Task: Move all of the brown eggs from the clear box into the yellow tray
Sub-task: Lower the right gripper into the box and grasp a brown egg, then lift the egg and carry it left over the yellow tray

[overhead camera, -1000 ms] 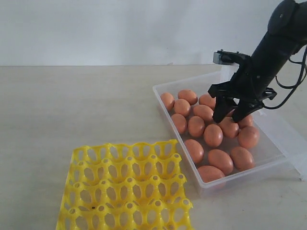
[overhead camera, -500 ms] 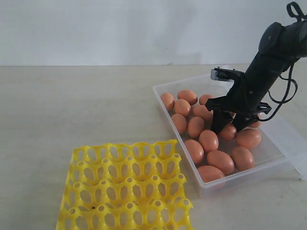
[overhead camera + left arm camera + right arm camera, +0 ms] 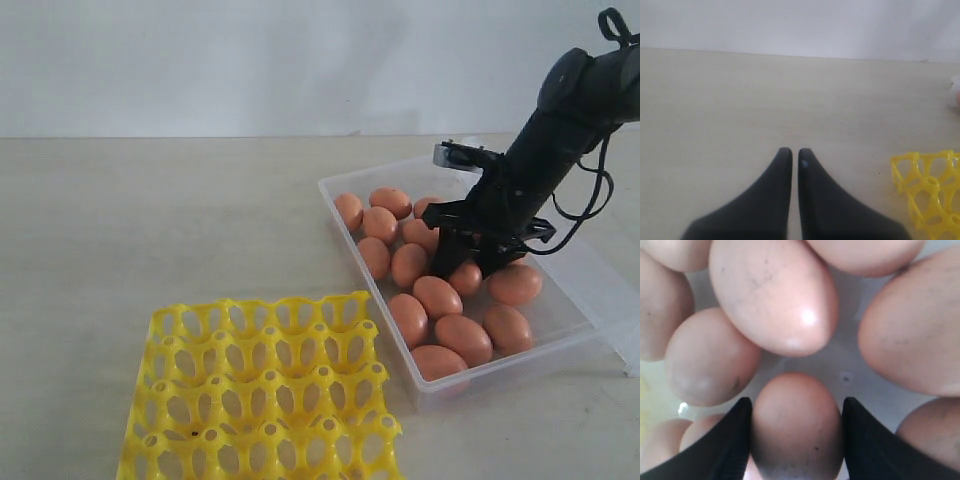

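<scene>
Several brown eggs (image 3: 437,296) lie in the clear box (image 3: 520,372) at the right of the table. My right gripper (image 3: 468,268) reaches down into the middle of the box. Its two black fingers press on both sides of one brown egg (image 3: 796,425), which rests among the others on the box floor. The yellow tray (image 3: 260,390) stands at the front left with nothing in its cups. My left gripper (image 3: 795,151) is shut on nothing above bare table, with a corner of the yellow tray (image 3: 930,190) beside it. The exterior view does not show that gripper.
The box's clear lid (image 3: 612,300) lies open on the far right side. Neighbouring eggs (image 3: 772,295) crowd close around the held one. Bare table (image 3: 180,220) spreads between the box and the tray.
My right gripper has come down into the box among the eggs, and its fingers have drawn in onto one egg. A few nearby eggs have shifted slightly.
</scene>
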